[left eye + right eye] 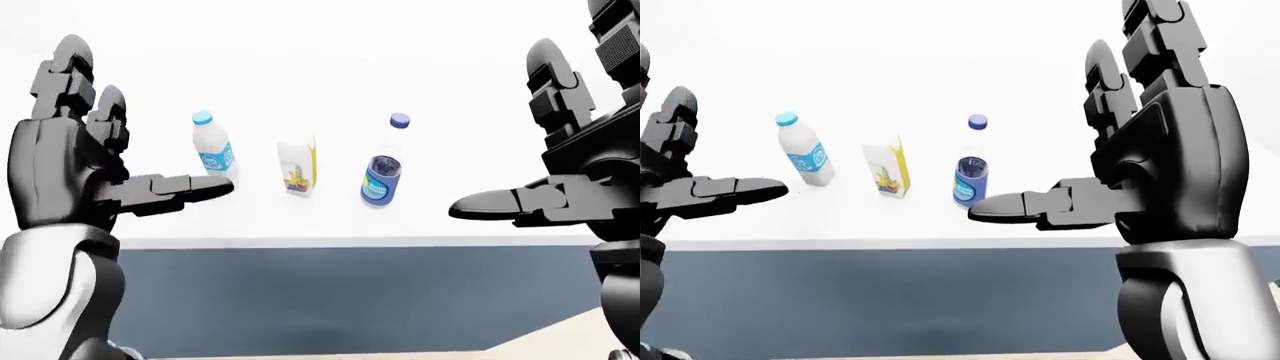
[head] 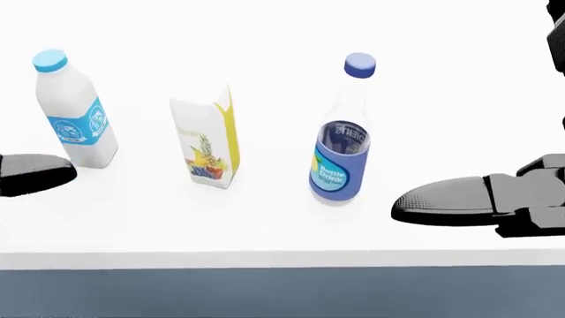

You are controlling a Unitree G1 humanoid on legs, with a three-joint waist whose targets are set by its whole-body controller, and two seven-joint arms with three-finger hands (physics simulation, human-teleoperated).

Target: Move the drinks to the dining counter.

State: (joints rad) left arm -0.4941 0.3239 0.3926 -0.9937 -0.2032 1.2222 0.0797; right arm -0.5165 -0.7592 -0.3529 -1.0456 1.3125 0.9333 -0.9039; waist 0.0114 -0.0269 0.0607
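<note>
Robot hands first, since they're nearest the cameras: the left robot hand is up at the left of the left-eye view, fingers spread, thumb sticking out flat toward the middle, gripping nothing. Right robot hand mirrors it on the right, also spread wide with nothing in it. Both hang short of the worktop, which is plain white with a blue-grey face below its edge.

Further out, three drinks stand upright in a loose row on the worktop, none touching. In the head view from left to right: milk bottle with a light blue cap, juice carton with fruit printed on it, and a clear bottle with a blue label and dark blue cap.
</note>
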